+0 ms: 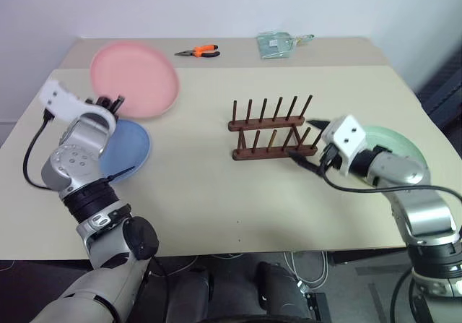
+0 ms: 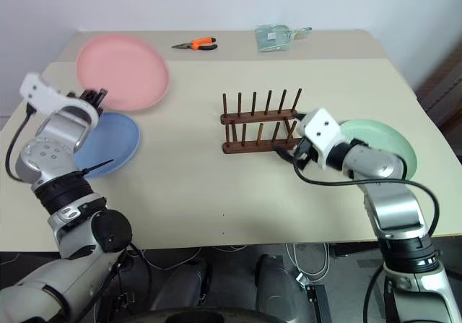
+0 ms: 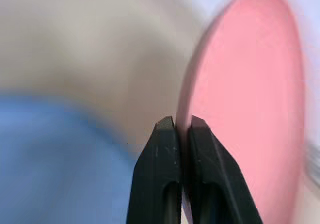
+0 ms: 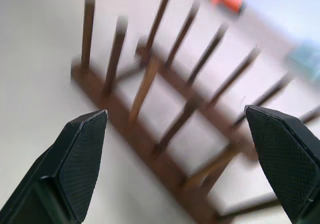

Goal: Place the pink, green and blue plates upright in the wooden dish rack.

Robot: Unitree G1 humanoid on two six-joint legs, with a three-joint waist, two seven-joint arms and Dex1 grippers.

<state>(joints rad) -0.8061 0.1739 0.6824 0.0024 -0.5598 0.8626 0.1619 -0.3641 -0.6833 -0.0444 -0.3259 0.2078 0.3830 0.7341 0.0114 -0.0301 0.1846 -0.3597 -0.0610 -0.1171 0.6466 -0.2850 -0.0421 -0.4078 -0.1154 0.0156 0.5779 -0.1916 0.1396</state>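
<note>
L gripper [image 3: 182,124] clamped on pink plate [image 1: 137,77] rim, plate raised at far left. R gripper [image 4: 177,129] wide open, empty, beside rack [image 1: 273,131]. Advise: keep plate vertical, lower between pegs.

Ahead of me stretches a beige table [image 1: 216,193], made of two tops pushed together with a seam running across near the far side. On that far strip lie my orange-handled pliers [image 1: 199,51], jaws pointing toward my left. Well apart from them, further to my right on the same strip, sits a clear plastic bag [image 1: 274,45] with something greenish inside.
</note>
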